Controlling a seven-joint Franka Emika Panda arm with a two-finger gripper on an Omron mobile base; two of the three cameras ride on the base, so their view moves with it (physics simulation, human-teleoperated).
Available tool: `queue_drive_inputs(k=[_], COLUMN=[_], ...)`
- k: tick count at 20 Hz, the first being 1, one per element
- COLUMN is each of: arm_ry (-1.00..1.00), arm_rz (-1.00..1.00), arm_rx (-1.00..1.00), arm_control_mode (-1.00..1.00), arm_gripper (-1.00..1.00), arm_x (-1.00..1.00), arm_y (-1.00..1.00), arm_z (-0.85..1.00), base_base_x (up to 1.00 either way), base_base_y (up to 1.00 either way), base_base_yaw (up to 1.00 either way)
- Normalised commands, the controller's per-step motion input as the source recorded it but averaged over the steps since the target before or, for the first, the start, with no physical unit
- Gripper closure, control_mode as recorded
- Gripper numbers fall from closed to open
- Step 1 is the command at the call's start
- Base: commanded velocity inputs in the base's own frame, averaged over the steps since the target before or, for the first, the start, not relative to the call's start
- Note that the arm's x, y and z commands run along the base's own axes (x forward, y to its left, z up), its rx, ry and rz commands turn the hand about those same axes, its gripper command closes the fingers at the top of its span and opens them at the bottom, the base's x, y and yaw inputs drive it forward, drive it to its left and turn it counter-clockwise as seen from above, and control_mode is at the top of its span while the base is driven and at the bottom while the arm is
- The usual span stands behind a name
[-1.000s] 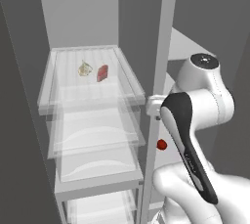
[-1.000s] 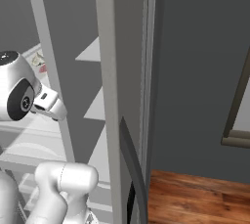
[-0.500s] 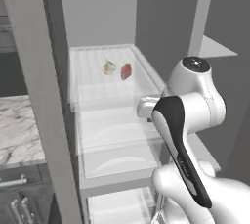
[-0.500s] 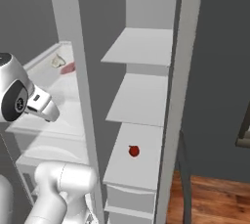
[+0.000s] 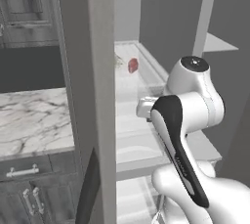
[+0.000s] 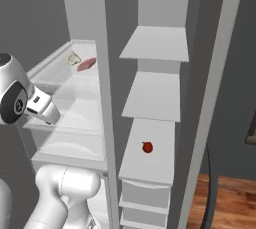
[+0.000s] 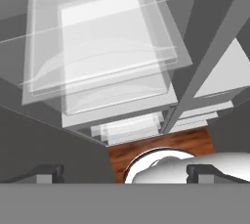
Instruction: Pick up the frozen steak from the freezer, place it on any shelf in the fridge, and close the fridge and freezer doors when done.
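Steak (image 6: pixel 86 64), a flat reddish slab with rounded edges, lies on the top tray (image 6: pixel 55 68) of the freezer side, near the back, with a small pale, crumpled-looking item (image 6: pixel 73 58) just beside it; in the left base view the same red piece (image 5: pixel 132 65) sits on the clear tray past the grey door edge (image 5: pixel 100 120). Trays here are translucent, glassy boxes with thin rims, and three can be counted stacked one under another in the right base view. White matte shelves (image 6: pixel 155 43) fill the fridge side to the right of the centre divider (image 6: pixel 105 103): three flat slabs, then two shallow drawers (image 6: pixel 145 195) below. One small round red fruit (image 6: pixel 147 147) sits on the lowest of those three shelves. Marble-patterned counter (image 5: pixel 34 120) with dark grey panelled cabinets (image 5: pixel 29 193) and metal bar handles stands left of the freezer door. Wooden floor planks (image 6: pixel 225 200) show warm brown at the lower right. Gripper (image 7: pixel 127 173) points downward over the stacked clear trays (image 7: pixel 102 52), its two dark tips (image 7: pixel 46 173) spread wide apart with nothing between them, well apart from the steak. Glossy white arm segments with a black band (image 5: pixel 176 154) rise in front of the freezer opening.
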Motion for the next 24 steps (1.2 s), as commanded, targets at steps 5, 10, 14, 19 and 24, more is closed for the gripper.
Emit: queue_drive_inputs(k=[5, 10, 14, 19, 24], arm_ry=[0.00, 0.00, 0.00, 0.00, 0.00], arm_rz=[0.00, 0.00, 0.00, 0.00, 0.00], arm_rx=[0.00, 0.00, 0.00, 0.00, 0.00], arm_control_mode=[1.00, 1.00, 1.00, 1.00, 1.00], arm_gripper=[-1.00, -1.00, -1.00, -1.00, -1.00], arm_x=[0.00, 0.00, 0.00, 0.00, 0.00], arm_y=[0.00, 0.00, 0.00, 0.00, 0.00], arm_z=[0.00, 0.00, 0.00, 0.00, 0.00], base_base_x=[-0.12, -0.37, -0.85, -0.65, -0.28], base_base_y=[-0.01, 0.00, -0.05, -0.02, 0.00], base_base_yaw=[0.00, 0.00, 0.00, 0.00, 0.00])
